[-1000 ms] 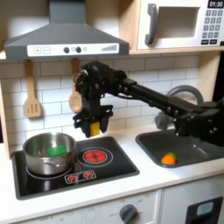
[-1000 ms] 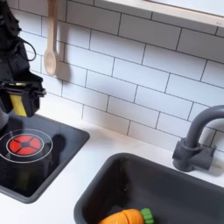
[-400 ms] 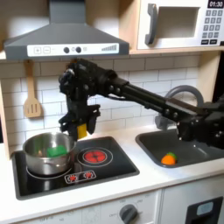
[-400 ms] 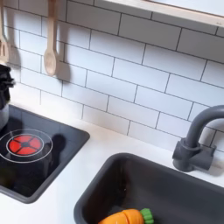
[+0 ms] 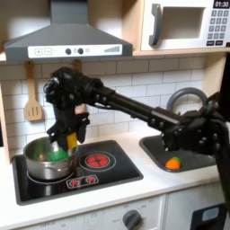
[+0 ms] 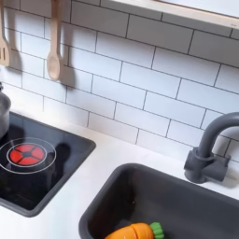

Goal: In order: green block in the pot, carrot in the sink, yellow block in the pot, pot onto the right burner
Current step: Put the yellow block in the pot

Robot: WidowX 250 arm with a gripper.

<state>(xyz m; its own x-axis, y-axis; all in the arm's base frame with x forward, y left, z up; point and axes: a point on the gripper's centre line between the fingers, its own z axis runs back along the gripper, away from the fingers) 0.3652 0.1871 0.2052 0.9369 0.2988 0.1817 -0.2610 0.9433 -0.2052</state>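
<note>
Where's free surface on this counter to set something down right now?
Free: the right burner beside the pot, the white counter strip between stove and sink, and most of the sink floor apart from the carrot at its front. Crowded: the pot, which holds the green block, with the tool holding the yellow block right over it.

The carrot (image 6: 136, 231) is seen lying in the sink (image 6: 201, 198) at bottom centre. The faucet (image 6: 211, 149) is mounted at right. A red burner (image 6: 27, 154) is noted at lower left.
</note>
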